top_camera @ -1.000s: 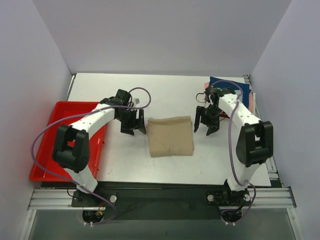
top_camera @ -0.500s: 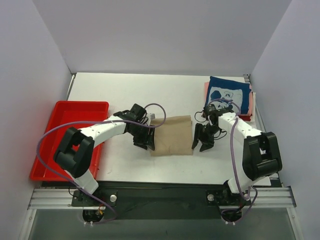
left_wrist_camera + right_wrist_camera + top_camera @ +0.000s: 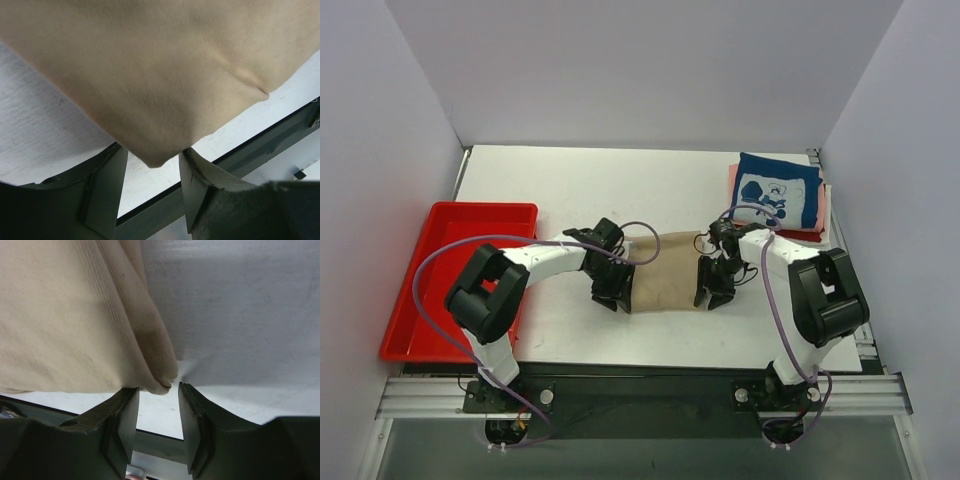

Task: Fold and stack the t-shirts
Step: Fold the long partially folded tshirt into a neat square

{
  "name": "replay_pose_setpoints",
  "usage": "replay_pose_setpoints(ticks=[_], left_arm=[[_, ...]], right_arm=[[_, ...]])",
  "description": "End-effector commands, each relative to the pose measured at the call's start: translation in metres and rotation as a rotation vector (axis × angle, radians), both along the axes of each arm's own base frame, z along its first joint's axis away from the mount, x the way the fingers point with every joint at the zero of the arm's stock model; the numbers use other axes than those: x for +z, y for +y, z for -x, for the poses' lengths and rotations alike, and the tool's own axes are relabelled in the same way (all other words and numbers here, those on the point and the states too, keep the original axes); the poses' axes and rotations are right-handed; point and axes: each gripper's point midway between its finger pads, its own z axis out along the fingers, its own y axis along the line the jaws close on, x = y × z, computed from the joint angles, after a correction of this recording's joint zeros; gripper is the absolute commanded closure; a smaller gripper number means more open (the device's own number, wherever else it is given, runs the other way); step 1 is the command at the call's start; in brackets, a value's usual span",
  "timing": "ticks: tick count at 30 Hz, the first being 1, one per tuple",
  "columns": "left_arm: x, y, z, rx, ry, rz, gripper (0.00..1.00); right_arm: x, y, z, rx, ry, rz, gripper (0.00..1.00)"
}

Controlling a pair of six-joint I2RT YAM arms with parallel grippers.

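The tan t-shirt lies folded flat in the middle of the table, between the two arms. It is close to square from overhead, so I can't honestly name a long axis. Its edges run roughly in line with the table's edges, with a slight skew.

The left gripper is down at the shirt's near-left corner and the right gripper is at the near-right corner. Each arm reaches in low from its own side. From the left wrist, the dark fingers stand apart with the tip of the cloth corner sitting in the gap between them. They are spread, not clamped on it. The right wrist shows much the same: two fingers parted, and the layered corner of the fold ending right at the mouth of the gap.

At the far right corner of the table, well apart from the tan shirt, is a small stack. A navy t-shirt with a white print is on top, a pink t-shirt shows along its left side, and a strip of red t-shirt shows at its near edge.

The red tray sits at the table's left edge, with the left arm's elbow over its near-right part.
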Motion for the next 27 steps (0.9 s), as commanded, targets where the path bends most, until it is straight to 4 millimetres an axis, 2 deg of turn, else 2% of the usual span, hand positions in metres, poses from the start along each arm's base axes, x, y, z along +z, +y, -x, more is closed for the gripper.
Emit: replay_pose_setpoints(ticks=[1,6,9,11,14,15,17,27], left_arm=[[0.0,-0.011,-0.003,-0.017,-0.019,0.02,0.45],[-0.005,-0.014,-0.003,-0.03,-0.03,0.001,0.46],[-0.009,-0.013,-0.005,-0.016,-0.034,-0.018,0.55],[-0.011,-0.012,-0.005,-0.008,-0.03,-0.026,0.67],[-0.013,-0.005,-0.007,0.009,-0.041,-0.064,0.85],[-0.014,-0.003,-0.007,0.01,-0.046,-0.075,0.9],[-0.013,0.003,-0.01,0.026,-0.068,-0.098,1.0],[0.011,0.03,-0.018,0.029,-0.171,-0.214,1.0]], right_arm=[[-0.003,-0.002,0.005,0.0,0.016,0.025,0.63],[-0.009,0.0,0.009,0.008,0.034,0.029,0.67],[-0.013,0.0,0.01,0.008,0.047,0.035,0.71],[-0.014,0.0,0.012,0.008,0.056,0.037,0.76],[-0.012,-0.002,0.013,0.008,0.058,0.047,0.89],[-0.011,-0.003,0.013,0.006,0.055,0.051,0.97],[-0.007,-0.008,0.012,0.004,0.048,0.068,1.0],[0.018,-0.029,0.0,-0.027,-0.006,0.123,1.0]])
